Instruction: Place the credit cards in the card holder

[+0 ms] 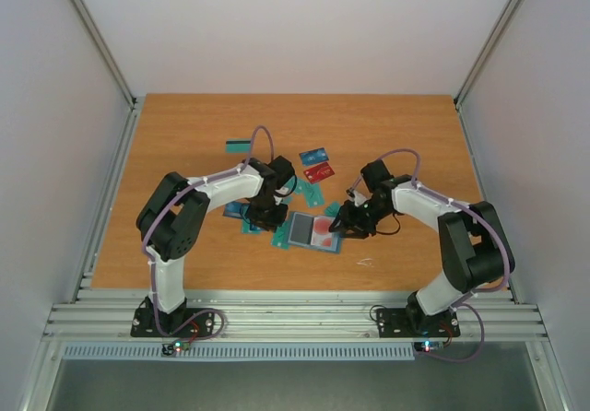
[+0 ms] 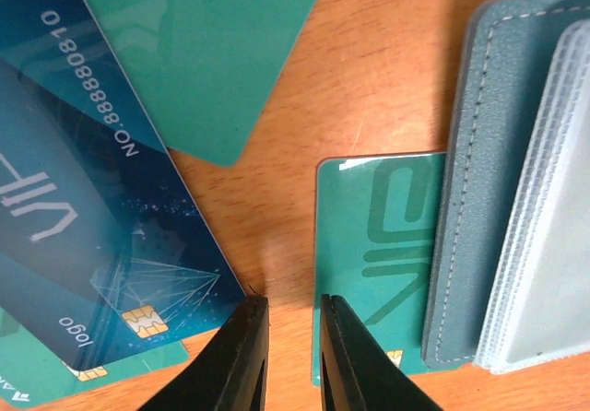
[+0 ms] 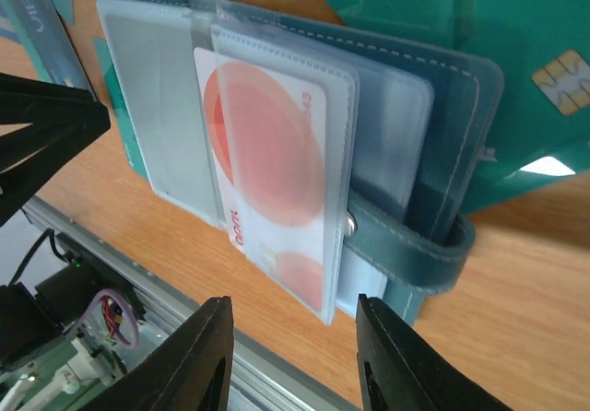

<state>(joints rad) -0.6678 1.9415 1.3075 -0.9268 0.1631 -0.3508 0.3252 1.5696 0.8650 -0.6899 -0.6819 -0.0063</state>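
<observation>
Seen from above, a wooden table (image 1: 184, 135) sat between pale walls, with both arms bent inward toward its middle. The card holder (image 1: 313, 230) lay open and flat near the front centre. Loose credit cards (image 1: 313, 156) were scattered to its left and behind it. The left gripper (image 1: 265, 210) hung low over the cards just left of the holder, and the right gripper (image 1: 343, 222) sat at the holder's right side.

From the left wrist, the jaws stood nearly together, with only a narrow slit of bare wood between them and nothing in it. They pointed down at the left edge of a teal card (image 2: 378, 245) lying flat with its far side tucked under the holder's cover. That edge was probably the target, since a flat card offers little else to pinch. A blue card (image 2: 83, 199) with a chip lay just to the left, resting on other teal cards.

From the right wrist, the jaws were spread and empty, one on each side of the near end of a red-and-white card (image 3: 277, 153). That card sat in one of the holder's clear sleeves (image 3: 396, 107), one long edge showing outside the plastic — apparently not fully seated. The holder lying open kept its sleeves reachable.
</observation>
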